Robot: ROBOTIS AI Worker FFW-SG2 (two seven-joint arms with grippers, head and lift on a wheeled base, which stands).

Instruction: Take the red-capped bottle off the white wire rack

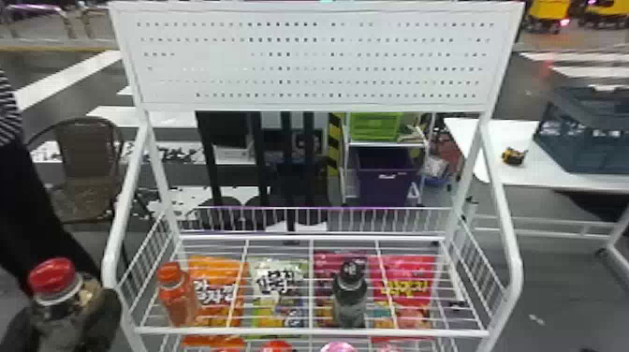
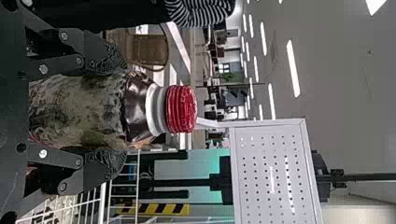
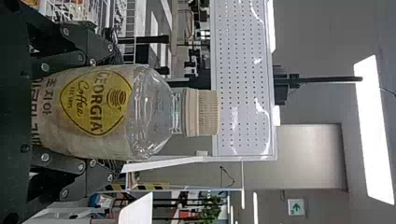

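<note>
At the lower left of the head view, my left gripper holds the red-capped bottle upright, outside the left side of the white wire rack. The left wrist view has both fingers of my left gripper pressed on opposite sides of this bottle, its red cap and white neck ring standing beyond the fingertips. In the right wrist view, my right gripper is closed around a clear bottle with a beige cap and a yellow label.
On the rack's wire shelf stand an orange bottle at left and a dark-capped bottle right of centre. Colourful packets lie under the wires. A white table with a dark crate is at right; a chair stands behind left.
</note>
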